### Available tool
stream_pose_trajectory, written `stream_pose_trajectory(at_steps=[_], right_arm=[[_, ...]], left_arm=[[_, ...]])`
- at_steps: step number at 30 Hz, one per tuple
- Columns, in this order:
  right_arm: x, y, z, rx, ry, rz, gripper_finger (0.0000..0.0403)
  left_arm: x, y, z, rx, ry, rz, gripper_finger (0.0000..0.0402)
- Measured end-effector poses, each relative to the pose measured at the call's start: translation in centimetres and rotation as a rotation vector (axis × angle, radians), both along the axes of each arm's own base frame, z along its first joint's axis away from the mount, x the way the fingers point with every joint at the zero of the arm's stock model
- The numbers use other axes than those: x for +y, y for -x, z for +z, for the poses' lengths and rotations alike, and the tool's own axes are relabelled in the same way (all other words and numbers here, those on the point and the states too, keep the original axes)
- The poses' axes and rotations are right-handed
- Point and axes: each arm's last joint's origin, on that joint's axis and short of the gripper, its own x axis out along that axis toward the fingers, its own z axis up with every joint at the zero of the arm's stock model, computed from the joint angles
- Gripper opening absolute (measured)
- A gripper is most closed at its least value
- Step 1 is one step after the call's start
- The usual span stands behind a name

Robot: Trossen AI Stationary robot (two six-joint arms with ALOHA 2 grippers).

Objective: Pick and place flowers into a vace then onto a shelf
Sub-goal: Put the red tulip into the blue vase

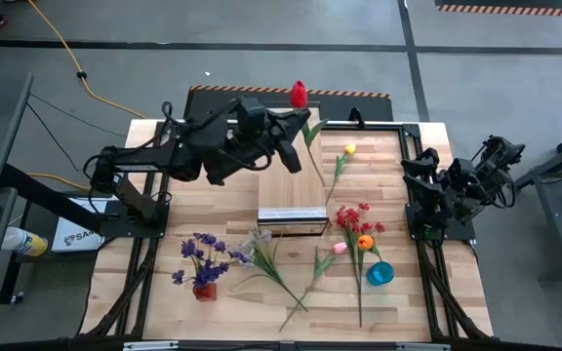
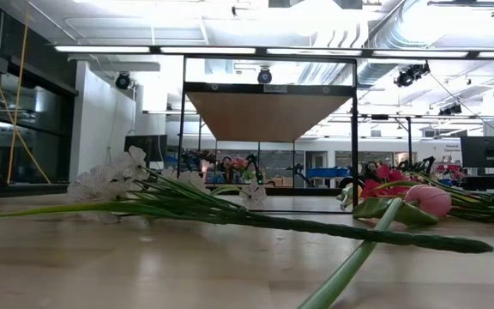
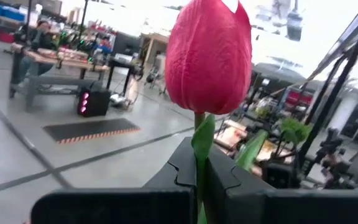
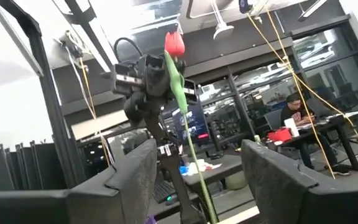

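My left gripper is pinched tight on the stem of a red tulip, holding it up above the far end of the shelf with the bloom pointing up. Through my left wrist camera the tulip stands upright, its stem caught between my two fingers, which meet around it. My right gripper waits off at the right edge of the table, its fingers spread apart with nothing between them; from there I see my left arm holding the red tulip with its long stem hanging down. The shelf runs down the middle of the table with its metallic strip at the near end. A yellow tulip lies just right of the shelf. Nearer the front lie a red spray, an orange tulip, a pink tulip and a white spray. A purple spray stands in a red vase at the front left, and a blue cup sits at the front right. In the low view, the white spray and pink tulip lie flat on the boards.
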Motion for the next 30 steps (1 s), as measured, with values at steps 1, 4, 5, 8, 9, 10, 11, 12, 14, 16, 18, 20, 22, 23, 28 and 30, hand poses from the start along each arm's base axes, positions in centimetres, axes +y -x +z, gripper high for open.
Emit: stream_pose_trajectory(at_steps=[1,4,5,8,9,10,11,12,14,16,18,20,22,23,28,30], right_arm=[[0.0,0.0,0.2,0.005,0.000,0.003,0.0225],[0.0,0.0,0.9,0.048,0.034,0.021,0.0225],[0.1,0.0,1.3,0.067,0.053,0.029,0.0226],[0.1,-0.1,2.6,0.131,0.099,0.037,0.0228],[0.1,-0.1,3.1,0.160,0.123,0.034,0.0229],[0.1,-0.2,3.6,0.187,0.145,0.028,0.0230],[0.2,-0.4,4.1,0.213,0.167,0.020,0.0230],[0.2,-0.5,4.6,0.239,0.187,0.015,0.0230],[0.3,-1.0,5.5,0.293,0.222,0.010,0.0230],[0.4,-1.6,6.3,0.350,0.269,0.003,0.0230],[0.5,-2.4,7.1,0.405,0.311,-0.012,0.0230],[0.6,-3.3,7.8,0.463,0.352,-0.023,0.0230],[0.5,-4.5,8.2,0.526,0.390,-0.041,0.0230],[0.5,-5.0,8.4,0.555,0.407,-0.046,0.0230],[-0.2,-8.1,9.0,0.645,0.450,-0.044,0.0230],[-0.5,-9.1,9.1,0.652,0.469,-0.020,0.0230]], left_arm=[[0.0,0.0,0.1,-0.014,0.000,-0.008,0.0035],[-0.1,0.0,0.3,-0.040,-0.003,-0.034,0.0035],[-0.1,-0.1,0.4,-0.042,-0.006,-0.047,0.0035],[-0.1,-0.1,0.4,-0.045,-0.002,-0.054,0.0035],[-0.1,-0.1,0.4,-0.046,-0.001,-0.055,0.0035],[-0.1,-0.1,0.4,-0.046,0.000,-0.055,0.0035],[-0.1,-0.1,0.4,-0.048,0.002,-0.055,0.0035],[-0.1,-0.1,0.4,-0.048,0.003,-0.055,0.0035],[-0.1,-0.1,0.4,-0.050,0.006,-0.056,0.0035],[-0.1,-0.1,0.3,-0.046,0.005,-0.056,0.0035],[-0.1,-0.1,0.3,-0.044,0.005,-0.056,0.0035],[-0.1,-0.1,0.3,-0.044,0.005,-0.056,0.0035],[-0.1,-0.1,0.3,-0.043,0.005,-0.058,0.0035],[-0.2,-0.1,0.3,-0.043,0.004,-0.065,0.0035],[-0.2,-0.2,0.2,-0.034,-0.003,-0.098,0.0035],[-0.3,-0.2,0.0,-0.013,-0.004,-0.099,0.0035]])
